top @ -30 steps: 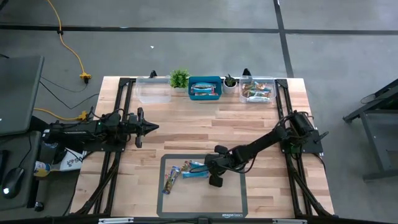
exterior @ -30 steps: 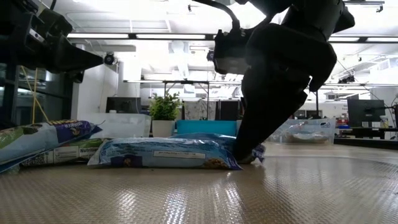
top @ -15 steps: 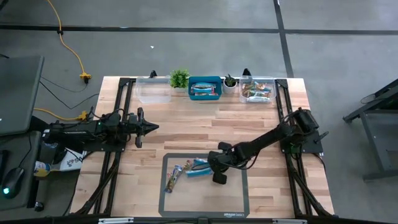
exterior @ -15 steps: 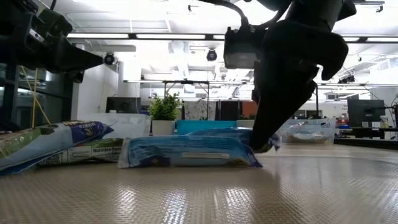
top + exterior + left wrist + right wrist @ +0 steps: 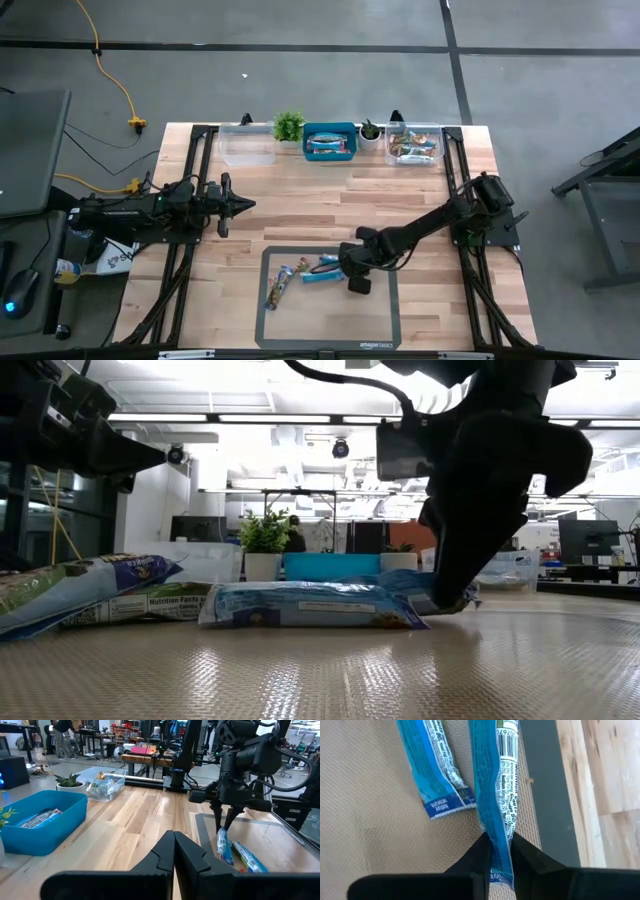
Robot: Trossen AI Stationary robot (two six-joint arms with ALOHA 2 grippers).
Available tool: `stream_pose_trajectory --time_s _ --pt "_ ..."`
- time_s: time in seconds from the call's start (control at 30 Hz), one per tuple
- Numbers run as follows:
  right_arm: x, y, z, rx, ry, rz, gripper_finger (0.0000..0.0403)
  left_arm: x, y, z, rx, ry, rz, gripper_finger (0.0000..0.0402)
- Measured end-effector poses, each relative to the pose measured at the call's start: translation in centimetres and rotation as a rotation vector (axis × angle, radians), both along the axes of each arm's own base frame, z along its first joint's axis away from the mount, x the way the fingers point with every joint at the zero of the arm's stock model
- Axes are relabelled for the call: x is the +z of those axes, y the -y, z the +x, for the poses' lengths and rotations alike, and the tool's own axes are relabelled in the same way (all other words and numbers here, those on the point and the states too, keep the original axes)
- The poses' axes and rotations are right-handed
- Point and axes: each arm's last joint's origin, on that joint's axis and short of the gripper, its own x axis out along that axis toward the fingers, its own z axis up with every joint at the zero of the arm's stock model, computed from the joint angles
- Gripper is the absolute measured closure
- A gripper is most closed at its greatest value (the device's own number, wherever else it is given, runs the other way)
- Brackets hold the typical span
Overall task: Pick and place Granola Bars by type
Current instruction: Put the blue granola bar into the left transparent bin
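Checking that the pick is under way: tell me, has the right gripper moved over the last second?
Yes. In the high view the right gripper, shut on a light blue granola bar, has shifted toward the right edge of the grey mat.

Bright ceiling lights, backlit arm, soft foreground

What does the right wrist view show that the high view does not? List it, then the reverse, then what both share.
Only the right wrist view: the right gripper pinching one end of a light blue bar, and the print on its wrapper. Only the high view: the left gripper waiting over bare wood, the blue bin, two clear bins and the plants. Both: the grey mat and a second light blue bar lying on it.
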Motion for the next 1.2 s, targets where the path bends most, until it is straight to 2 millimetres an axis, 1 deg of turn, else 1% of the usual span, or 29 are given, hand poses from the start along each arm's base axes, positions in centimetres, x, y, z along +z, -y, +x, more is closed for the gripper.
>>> stream_pose_trajectory --time_s 0.13,0.33,0.47,0.6,0.8,0.93,1.07,1.2 --pt "0.0 0.1 0.0 -0.018 0.01 -0.025 0.0375 0.0 0.0 0.0 0.0 0.0 0.0 0.04" --pt "0.8 0.2 0.1 -0.047 0.059 -0.035 0.0378 0.0 0.0 0.0 0.0 0.0 0.0 0.04" --pt "2.2 0.6 0.3 -0.079 0.124 -0.032 0.0378 0.0 0.0 0.0 0.0 0.0 0.0 0.04" --pt "4.3 1.6 0.9 -0.126 0.265 -0.037 0.0382 0.0 0.0 0.0 0.0 0.0 0.0 0.04" --pt "8.3 3.9 2.6 -0.17 0.579 -0.049 0.0379 0.0 0.0 0.0 0.0 -0.001 0.0 0.04" --pt "10.8 5.8 3.7 -0.192 0.794 -0.079 0.0383 0.0 0.0 0.0 0.0 0.0 0.0 0.04" --pt "12.6 8.1 4.6 -0.216 0.985 -0.115 0.0383 0.0 0.0 0.0 0.0 0.0 0.0 0.04" --pt "13.9 11.0 5.1 -0.257 1.112 -0.149 0.0379 0.0 0.0 0.0 0.0 0.0 0.0 0.04"
